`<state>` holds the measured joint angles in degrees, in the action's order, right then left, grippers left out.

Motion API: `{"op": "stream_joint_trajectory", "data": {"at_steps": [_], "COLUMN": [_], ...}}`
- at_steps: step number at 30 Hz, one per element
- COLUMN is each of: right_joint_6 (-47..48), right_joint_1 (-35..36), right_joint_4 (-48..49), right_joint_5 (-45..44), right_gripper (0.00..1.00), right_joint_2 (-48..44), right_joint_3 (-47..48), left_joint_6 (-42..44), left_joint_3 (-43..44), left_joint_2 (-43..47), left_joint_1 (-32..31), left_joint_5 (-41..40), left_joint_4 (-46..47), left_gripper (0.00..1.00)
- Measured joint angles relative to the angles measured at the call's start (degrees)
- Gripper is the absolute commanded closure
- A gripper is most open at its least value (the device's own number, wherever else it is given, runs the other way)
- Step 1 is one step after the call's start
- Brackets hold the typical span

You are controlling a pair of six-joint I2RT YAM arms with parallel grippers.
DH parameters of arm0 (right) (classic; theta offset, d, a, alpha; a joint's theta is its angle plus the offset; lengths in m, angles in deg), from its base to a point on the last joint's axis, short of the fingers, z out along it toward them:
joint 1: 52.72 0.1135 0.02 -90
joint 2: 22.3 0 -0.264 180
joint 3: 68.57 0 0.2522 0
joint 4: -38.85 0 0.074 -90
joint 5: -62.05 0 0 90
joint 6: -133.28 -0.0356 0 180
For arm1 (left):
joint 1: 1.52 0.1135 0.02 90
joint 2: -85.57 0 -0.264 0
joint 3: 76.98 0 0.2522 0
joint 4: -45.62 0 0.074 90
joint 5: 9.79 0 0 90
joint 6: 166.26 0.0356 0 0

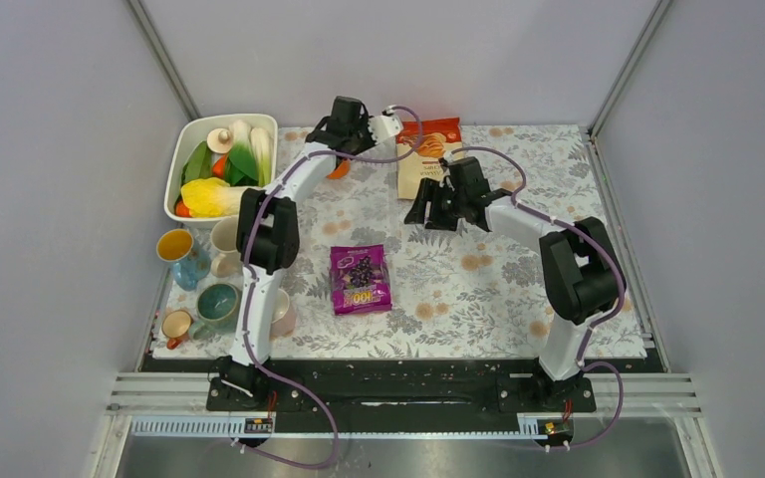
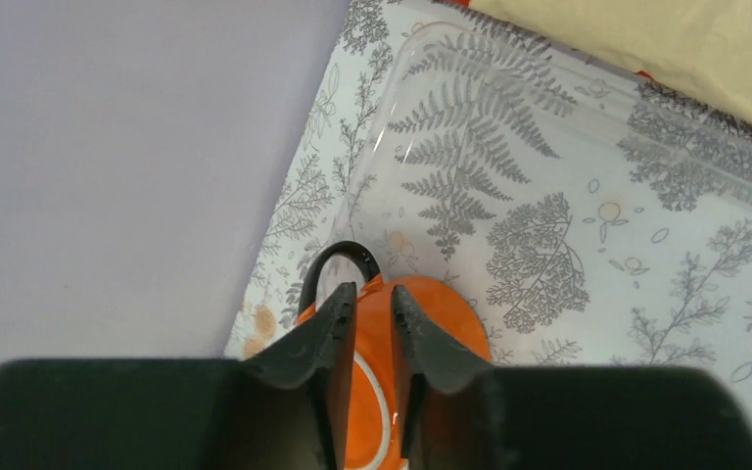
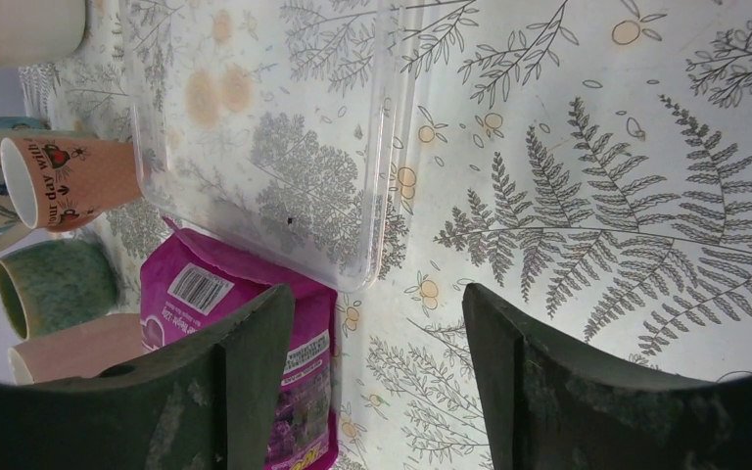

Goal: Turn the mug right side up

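Two tapered left fingers (image 2: 313, 348) open near glossy orange mug (image 2: 446, 315)

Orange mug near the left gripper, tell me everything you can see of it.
The orange mug looks glossy, like glazed ceramic, with a thin black loop handle and a white curved line. The left gripper is opening near it, fingers slightly apart. It is near an edge of the fern-print tablecloth, beside a clear tray. Whether it is upright or lifted cannot be told.
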<state>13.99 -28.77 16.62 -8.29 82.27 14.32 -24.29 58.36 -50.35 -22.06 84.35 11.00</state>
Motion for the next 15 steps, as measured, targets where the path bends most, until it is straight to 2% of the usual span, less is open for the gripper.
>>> {"op": "stream_joint_trajectory", "data": {"at_steps": [1, 2, 3, 4, 9, 15], "right_joint_6": [-0.13, -0.22, -0.33, -0.33, -0.35, -0.35], "right_joint_1": [0.0, 0.0, 0.0, 0.0, 0.0, 0.0], "right_joint_4": [0.24, 0.28, 0.28, 0.28, 0.74, 1.01], "right_joint_5": [0.2, 0.5, 0.61, 0.72, 0.81, 0.83], "right_gripper": [0.27, 0.27, 0.27, 0.27, 0.27, 0.27], "right_joint_2": [0.2, 0.35, 0.42, 0.44, 0.44, 0.44], "right_joint_3": [0.02, 0.02, 0.02, 0.0, -0.17, -0.57], "left_joint_6": [-0.61, -1.86, -3.32, -4.5, -15.56, -29.38], "left_joint_3": [0.94, 2.64, 4.68, 6.49, 15.61, 15.98], "left_joint_2": [-0.37, -1.01, -1.88, -2.6, -6.38, -6.91], "left_joint_1": [0.17, 0.35, 0.42, 0.44, 0.7, 2.21], "left_joint_5": [-0.07, -0.35, -1.16, -2.16, -10.8, -16.83], "left_joint_4": [-0.98, -1.9, -2.36, -2.32, -1.86, -3.56], "left_gripper": [0.32, 0.17, 0.06, 0.02, 0.01, 0.01]}}
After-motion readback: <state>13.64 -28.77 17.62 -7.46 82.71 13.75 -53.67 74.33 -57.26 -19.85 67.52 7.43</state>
